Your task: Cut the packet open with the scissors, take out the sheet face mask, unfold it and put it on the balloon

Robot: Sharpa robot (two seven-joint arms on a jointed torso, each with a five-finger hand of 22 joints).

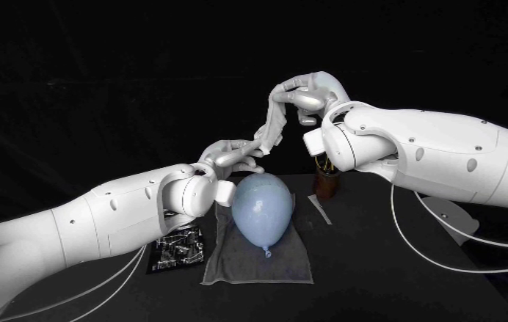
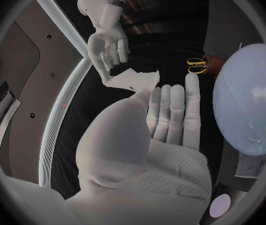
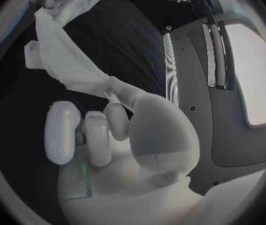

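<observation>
Together, your left robot hand (image 1: 231, 153) and right robot hand (image 1: 309, 96) each pinched an end of the sheet face mask (image 1: 273, 124), which was drawn out between them above the balloon (image 1: 261, 206). Your pale balloon lay on a cloth (image 1: 227, 267) on the desk (image 1: 402, 285). The black packet (image 1: 178, 250) lay near the balloon on the left arm's side. The yellow-handled scissors (image 2: 197, 65) stood near it on the right arm's side.

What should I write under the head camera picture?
Left robot hand and right robot hand hold the sheet face mask up between them; the balloon lies on a cloth.
</observation>
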